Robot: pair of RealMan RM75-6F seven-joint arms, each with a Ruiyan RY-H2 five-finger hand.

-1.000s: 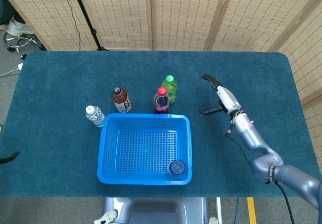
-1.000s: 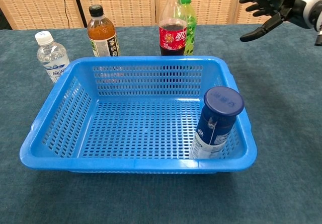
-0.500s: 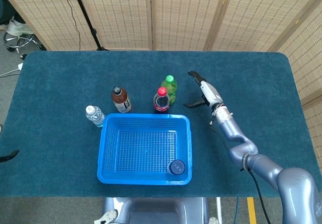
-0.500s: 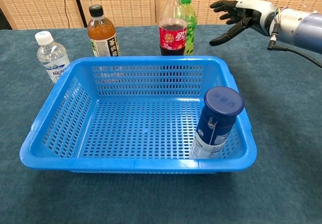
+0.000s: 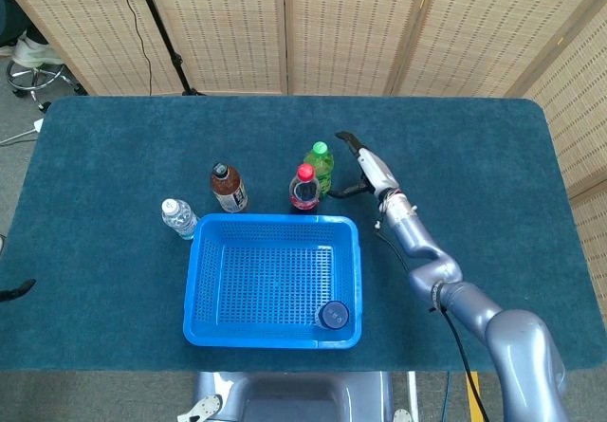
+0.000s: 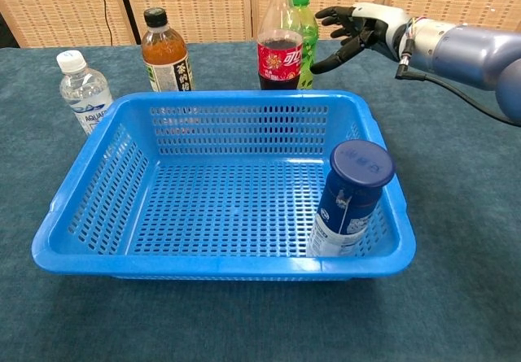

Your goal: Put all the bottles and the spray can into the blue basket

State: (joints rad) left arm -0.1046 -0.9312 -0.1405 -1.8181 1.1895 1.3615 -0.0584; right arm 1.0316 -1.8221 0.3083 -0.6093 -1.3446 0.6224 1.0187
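Observation:
The blue basket (image 5: 272, 223) (image 6: 98, 154) sits mid-table with the blue-capped spray can (image 5: 333, 315) (image 6: 353, 197) standing in its near right corner. Behind it stand a clear water bottle (image 5: 177, 217) (image 6: 84, 90), a brown tea bottle (image 5: 228, 187) (image 6: 163, 51), a red-capped cola bottle (image 5: 303, 188) (image 6: 279, 38) and a green bottle (image 5: 321, 164) (image 6: 305, 25). My right hand (image 5: 362, 168) (image 6: 354, 28) is open, fingers spread, just right of the green bottle and apart from it. At the far left edge of the head view, a dark tip of my left hand (image 5: 17, 293) shows.
Wicker screens (image 5: 332, 24) close off the back of the dark teal table (image 5: 493, 156). A chair base (image 5: 33, 66) and a stand with a cable (image 5: 161, 38) are behind the far left corner.
My right hand has swept left across the table, from well right of the bottles to close beside the green bottle. It stays open. Bottles, can and basket have not moved.

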